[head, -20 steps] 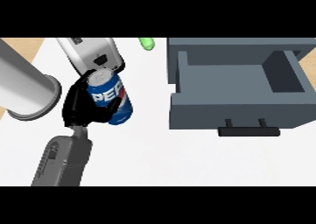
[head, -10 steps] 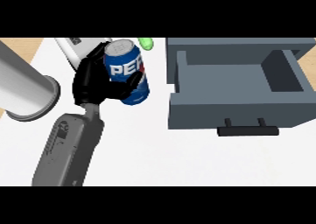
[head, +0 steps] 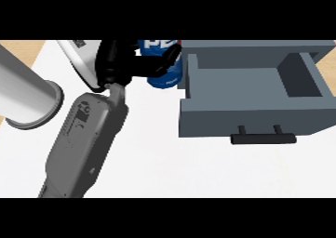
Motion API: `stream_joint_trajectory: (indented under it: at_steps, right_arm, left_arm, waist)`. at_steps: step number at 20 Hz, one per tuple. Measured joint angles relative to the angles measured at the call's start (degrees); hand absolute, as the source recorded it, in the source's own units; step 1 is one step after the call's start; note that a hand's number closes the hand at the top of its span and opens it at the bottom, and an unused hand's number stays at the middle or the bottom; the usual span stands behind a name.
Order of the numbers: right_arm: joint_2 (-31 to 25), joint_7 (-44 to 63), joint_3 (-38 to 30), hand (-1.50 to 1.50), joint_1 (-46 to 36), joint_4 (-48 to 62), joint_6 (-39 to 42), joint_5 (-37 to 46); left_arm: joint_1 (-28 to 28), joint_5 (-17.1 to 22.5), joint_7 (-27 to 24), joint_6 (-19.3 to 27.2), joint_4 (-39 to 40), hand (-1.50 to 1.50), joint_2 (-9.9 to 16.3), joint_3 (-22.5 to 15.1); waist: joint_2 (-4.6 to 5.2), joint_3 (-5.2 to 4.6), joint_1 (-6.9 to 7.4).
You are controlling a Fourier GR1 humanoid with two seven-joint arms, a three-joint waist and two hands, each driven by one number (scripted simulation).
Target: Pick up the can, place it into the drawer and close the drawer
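Nearest the view's lower edge, one grey forearm (head: 84, 139) rises from the bottom left across the white surface (head: 170, 172). Beyond it to the right stands one grey box-shaped drawer (head: 256, 116), pulled open, with a single black bar handle (head: 262, 138) on its front panel. The drawer's inside shows only its grey floor and walls; nothing lies in it.

At the left edge a thick pale grey cylinder (head: 23, 95) stands on the surface, just beside the forearm.

Farther up, the black robot hand (head: 122, 62) at the end of the forearm has its fingers curled round one blue can with white lettering (head: 163, 69). The can is held against the top edge of the view, just beside the drawer's left wall and outside it, partly cut off by the frame. Behind the hand a white, grey-edged object (head: 84, 58) lies on the surface, partly hidden. Which of the robot's hands this is cannot be told for certain; it enters on the left side.
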Motion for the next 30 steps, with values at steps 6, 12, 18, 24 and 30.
stream_joint_trajectory:
  at_steps: [6, 12, 18, 24, 30]
  right_arm:
    - [-0.3, -0.4, 1.0, -1.50, -0.1, -0.1, -0.5, 0.5]
    - [-0.4, -1.2, 0.6, -1.50, -1.1, 1.9, 0.0, 0.7]
    - [-0.6, 1.3, 1.0, -1.50, -2.6, 0.3, -1.6, 0.8]
    - [-1.1, 2.5, 1.8, -1.50, -4.7, 0.6, -2.5, 1.8]
    - [-1.0, 1.9, 3.3, -1.50, -6.8, 1.2, -2.9, 3.9]
  left_arm:
    - [-8.6, 2.1, -0.2, 5.9, 6.7, 1.50, -0.1, -3.3]
    - [-15.9, 5.1, -1.6, 9.9, 13.4, 1.50, -0.1, -6.0]
    - [-22.9, 9.3, -4.5, 10.0, 22.6, 1.50, -0.1, -6.0]
    - [-28.0, 15.6, -8.1, 11.4, 30.0, 1.50, -0.1, -9.1]
    - [-31.8, 22.3, -11.2, 14.0, 35.5, 1.50, -0.1, -14.0]
  waist:
    - [0.07, 0.01, -0.34]
    - [0.12, 0.02, -0.54]
    - [0.26, 0.02, -0.86]
    - [0.41, 0.03, -1.53]
    - [0.59, 0.06, -2.35]
